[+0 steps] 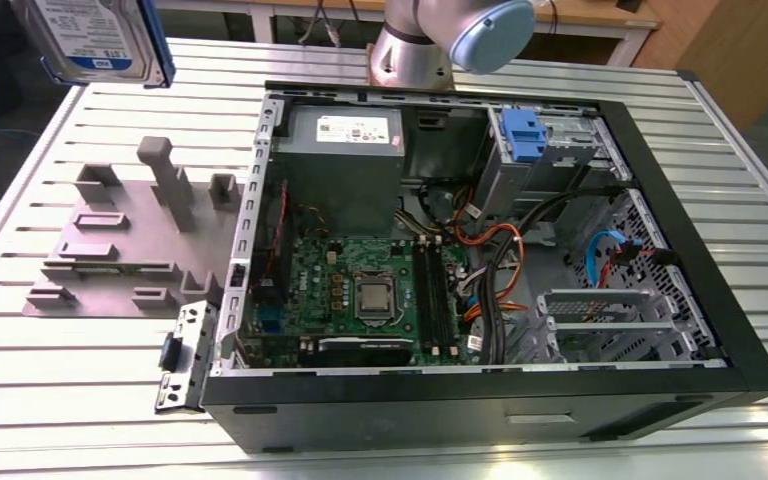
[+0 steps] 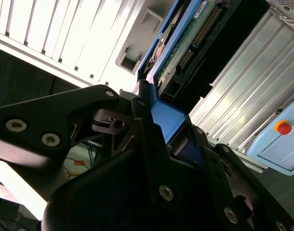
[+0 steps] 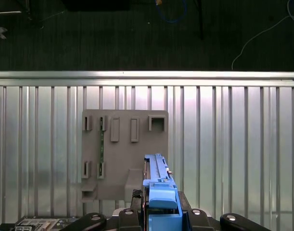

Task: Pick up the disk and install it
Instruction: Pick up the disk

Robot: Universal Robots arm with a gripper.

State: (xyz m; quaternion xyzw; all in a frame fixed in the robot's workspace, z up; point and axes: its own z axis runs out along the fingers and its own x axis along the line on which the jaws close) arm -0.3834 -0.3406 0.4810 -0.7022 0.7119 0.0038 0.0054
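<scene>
Pincer [image 2: 168,126]: clamped on the blue end rail [image 3: 161,197] of the disk, fingers [image 2: 147,144] tight against both faces, no gap visible
Disk [image 1: 91,38]: carried in the air above the far corner of the counter [image 1: 731,120] at the exterior view's left; touching nothing but the pincer
Attitude: hanging upright below the pincer, label toward the exterior camera; connector end beside the grip, judged left free for insertion
Fixture plate [image 1: 117,250]: grey, with upright posts and slots, flat on the counter near the edge at the exterior view's left; directly beneath the disk in the first wrist view
Computer case [image 1: 491,250]: lying on its side mid-counter, side panel off, interior facing up; judged so laid for access from above
Drive bay [image 1: 544,150]: at the far side of the case, blue latch piece [image 1: 524,135] seated in it; well apart from the disk
Stage: pick-up judged complete, installation not yet begun
</scene>
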